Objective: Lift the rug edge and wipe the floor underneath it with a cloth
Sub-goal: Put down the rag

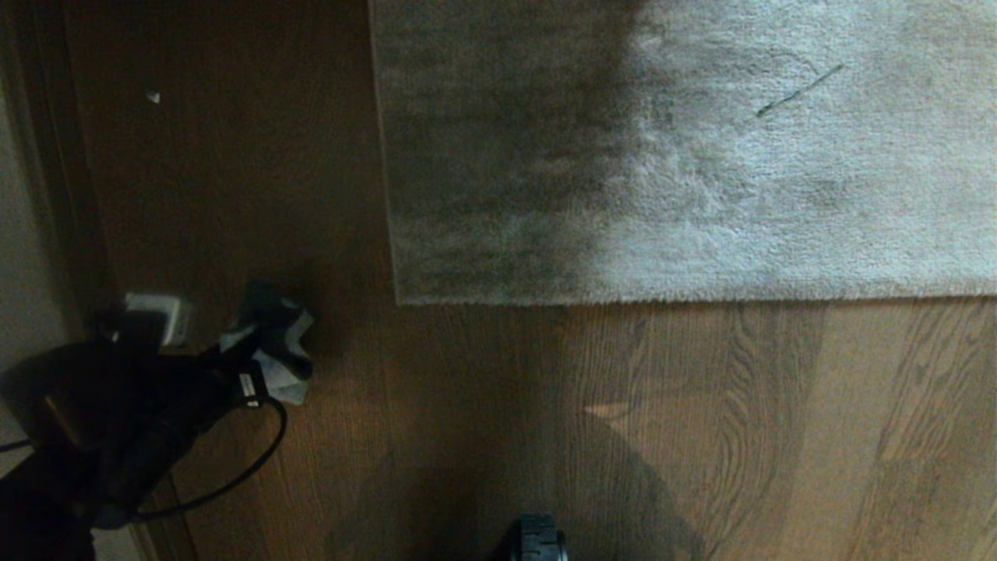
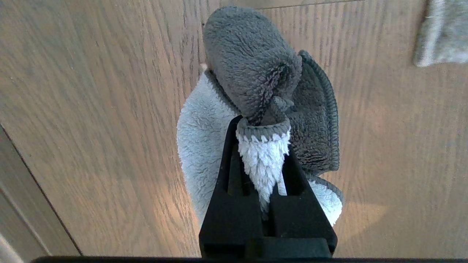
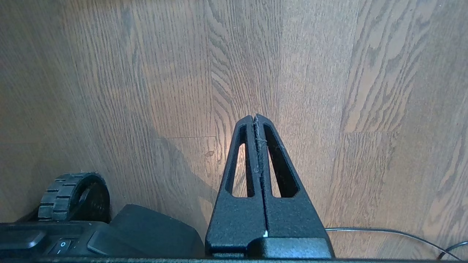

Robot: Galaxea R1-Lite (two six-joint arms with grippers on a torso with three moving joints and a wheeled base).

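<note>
Brown wood-grain plank floor (image 1: 483,405), half in shadow, sunlit to the right; pale wall strip at far left.

Left gripper (image 2: 262,120): jaws pinched almost fully together on the cloth (image 2: 252,73), a tuft of white pile squeezed up between them. Cloth bunched, hanging off the tips above bare planks. Left side of scene, near, well apart from the rug (image 1: 685,148).

Right gripper (image 3: 256,117): jaws pressed tight together, nothing held, pointing at bare floor near the wheel (image 3: 71,195) of the base. Parked.

Step in hand, judged: setting cloth down on bare floor left of the rug; edge not yet lifted, nothing wiped. To do well:
- Free right gripper needed at the rug edge (image 1: 701,299); approach low, slide one finger under the hem, pinch pile and backing together.
- Lift only enough to clear the cloth; large rug, likely heavy and floppy.
- Bring cloth in flat, press a broad face down, not the balled tip.
- Mind the black cable (image 1: 234,475) looping by the left arm.

Cloth: fleecy, two-toned, dark grey face, pale blue-white face, stitched grey border. Soft, compressible; likely to slip if dragged hard.

Rug: light grey plush, lying flat, near hem straight, corner left of centre, left half shadowed.
</note>
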